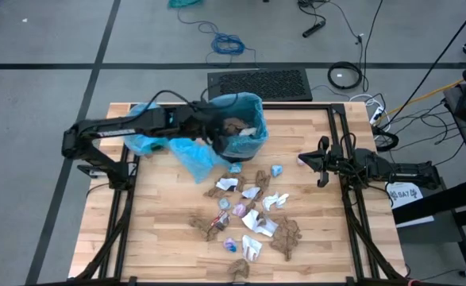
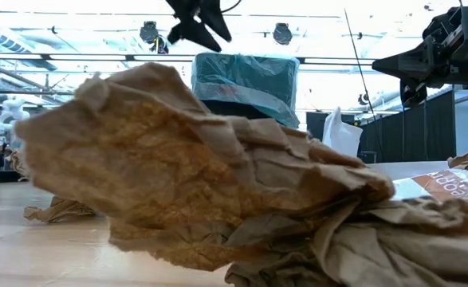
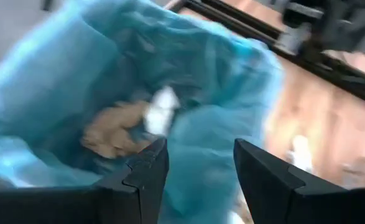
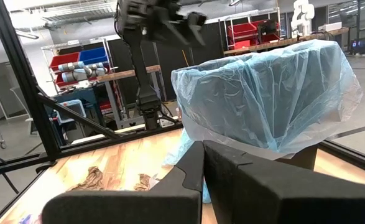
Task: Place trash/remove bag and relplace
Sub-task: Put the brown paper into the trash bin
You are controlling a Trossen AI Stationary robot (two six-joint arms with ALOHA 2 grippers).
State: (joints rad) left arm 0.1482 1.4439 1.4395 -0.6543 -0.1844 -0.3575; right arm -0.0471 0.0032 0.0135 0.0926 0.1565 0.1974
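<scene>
A bin lined with a pale blue bag (image 1: 244, 127) stands at the table's far middle; brown and white wads lie inside it (image 3: 129, 127). My left gripper (image 1: 217, 133) hovers open over the bin's left rim, empty, and shows high above the bin in the low view (image 2: 198, 22). In the left wrist view its fingers (image 3: 201, 158) frame the bag's inside. The trash (image 1: 248, 216), brown, white, pale blue and pink scraps, lies scattered over the middle of the table. My right gripper (image 1: 306, 159) waits shut at the right, level with the bin (image 4: 263, 93).
A loose blue bag (image 1: 186, 152) lies crumpled on the table left of the bin. One big brown paper wad (image 2: 202, 183) fills the low view's foreground. Black frame rails (image 1: 345, 151) run along the table's sides. Bare wood shows at the near left (image 1: 157, 230).
</scene>
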